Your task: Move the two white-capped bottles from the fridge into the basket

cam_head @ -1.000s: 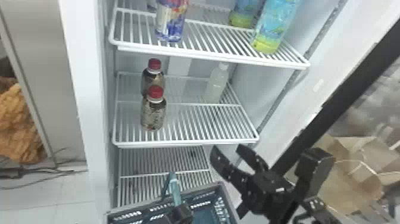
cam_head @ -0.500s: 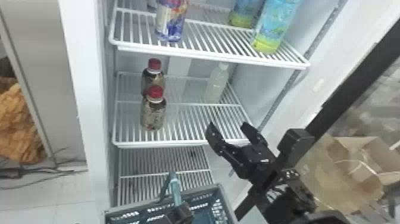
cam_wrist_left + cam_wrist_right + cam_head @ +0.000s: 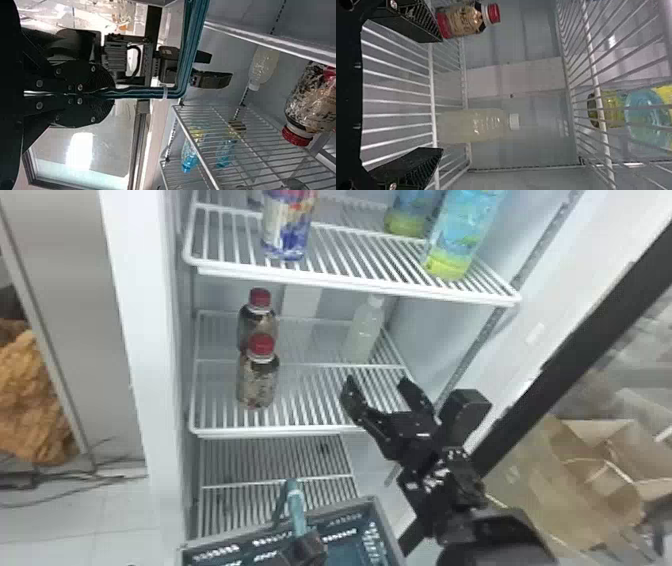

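A pale bottle with a white cap stands at the back right of the middle fridge shelf. In front of it, over that shelf, my right gripper is open with nothing between its fingers. From the right wrist, the bottle shows just beyond the open right gripper, nearer its lower finger. At the bottom of the head view my left gripper is on the teal handle of the basket. In the left wrist view the left gripper is shut on the handle.
Two red-capped bottles stand on the left of the same shelf, one behind the other. The upper shelf above holds a can-like patterned container and blue-green bottles. The dark-edged door stands open at the right.
My right gripper has moved from outside the shelf's front right corner, inward and up over the shelf toward the white-capped bottle, staying open. The basket has hardly moved.
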